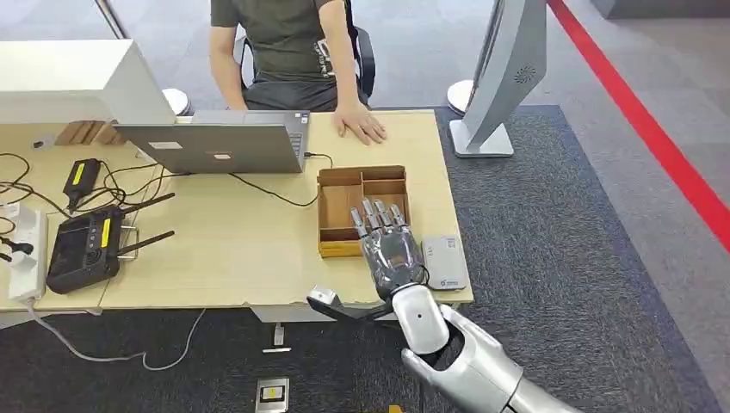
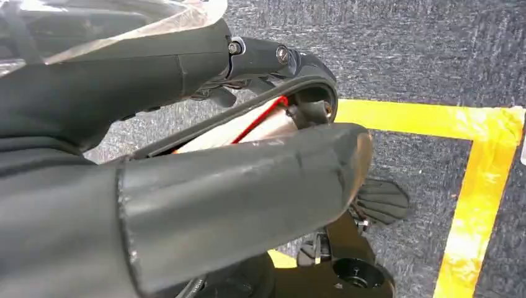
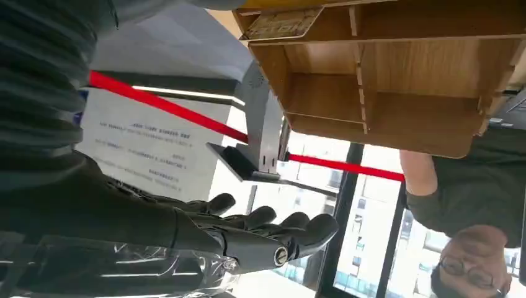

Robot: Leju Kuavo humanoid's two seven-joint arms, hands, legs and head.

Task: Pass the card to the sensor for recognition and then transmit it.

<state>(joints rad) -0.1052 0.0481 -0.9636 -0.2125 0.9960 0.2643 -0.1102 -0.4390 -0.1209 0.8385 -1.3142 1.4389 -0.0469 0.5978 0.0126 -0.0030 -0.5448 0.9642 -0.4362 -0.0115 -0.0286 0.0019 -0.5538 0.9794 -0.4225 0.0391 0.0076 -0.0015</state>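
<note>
The card (image 3: pixel 282 23) lies flat in a corner compartment of the wooden box (image 1: pixel 361 185), on the side nearest the robot. The right hand (image 1: pixel 387 245) hovers over the box's near edge, fingers straight, spread and holding nothing, with the grey sensor (image 1: pixel 443 261) just beside the box. A person's hand (image 1: pixel 361 125) rests beyond the box; whether the left hand (image 2: pixel 186 155) grips anything cannot be told.
</note>
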